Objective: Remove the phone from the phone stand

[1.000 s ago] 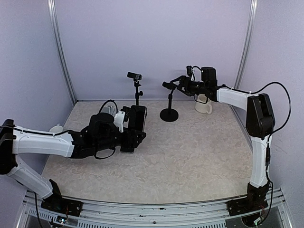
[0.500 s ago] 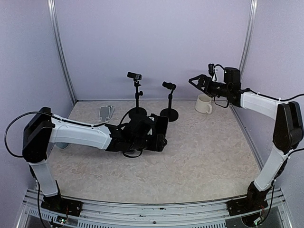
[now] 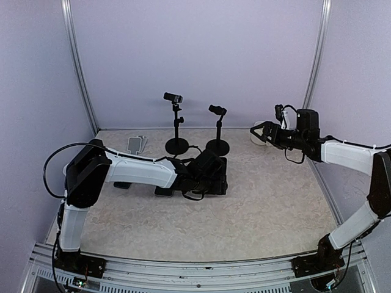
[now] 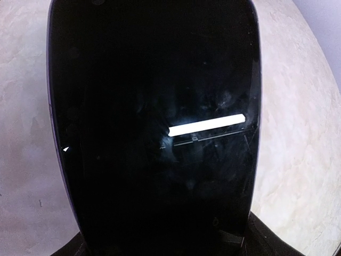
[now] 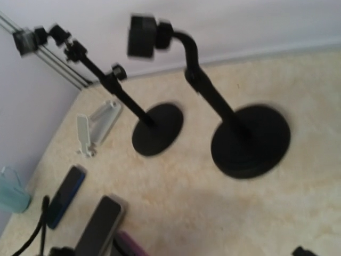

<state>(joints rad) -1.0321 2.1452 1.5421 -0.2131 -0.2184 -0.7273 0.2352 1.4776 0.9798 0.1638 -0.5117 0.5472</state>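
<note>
Low over the table (image 3: 256, 201), left gripper (image 3: 217, 177) clamped on phone (image 4: 154, 128), right gripper (image 3: 255, 129) apart, raised

Two black stands rise from round bases on a beige mottled table (image 5: 298, 202). The nearer stand (image 5: 250, 140) carries a blurred boxy head; the farther stand (image 5: 157, 129) leans toward the upper left. A white folding stand (image 5: 98, 125) lies flat just left of the farther base. A dark blue phone (image 5: 65, 194) lies lower left, with a grey-edged phone (image 5: 101, 224) beside it at the bottom edge.
</note>
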